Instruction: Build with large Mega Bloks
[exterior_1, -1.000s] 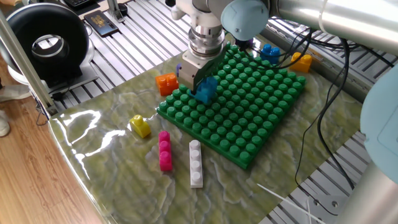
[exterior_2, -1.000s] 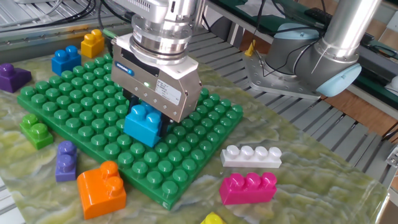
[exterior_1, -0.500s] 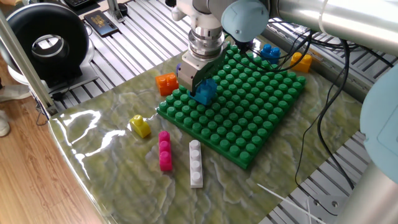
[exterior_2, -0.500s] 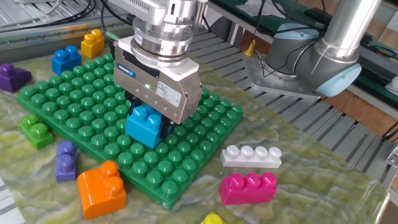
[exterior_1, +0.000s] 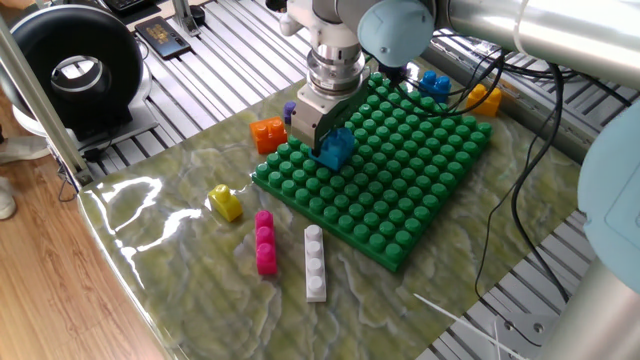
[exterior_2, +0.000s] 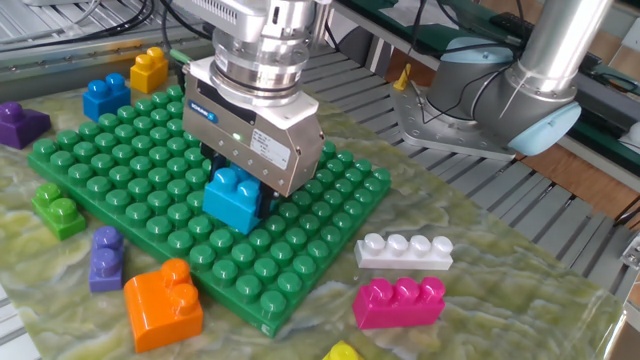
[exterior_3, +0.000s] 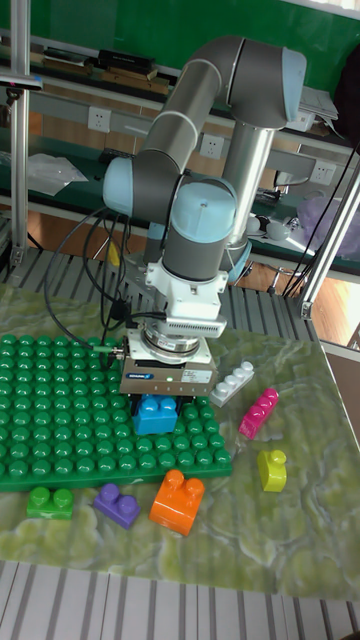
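The gripper (exterior_2: 236, 187) stands upright over the green baseplate (exterior_2: 330, 225), its fingers closed on a light blue brick (exterior_2: 234, 198) held from above. The brick sits at the baseplate's studs near the plate's edge that faces the loose bricks; whether it is pressed fully home or a little clear of the studs cannot be told. In the tall fixed view the same brick (exterior_3: 156, 414) shows below the gripper body (exterior_3: 166, 376), close to the baseplate's near edge.

On the counter (exterior_1: 180, 290), off the plate, a white four-stud brick (exterior_2: 404, 249) and a pink brick (exterior_2: 399, 301) lie side by side. An orange brick (exterior_2: 162, 304), a purple brick (exterior_2: 106, 262) and a small green brick (exterior_2: 58, 209) lie along another edge of the plate. A yellow brick (exterior_1: 226, 202) rests alone toward the counter's corner.
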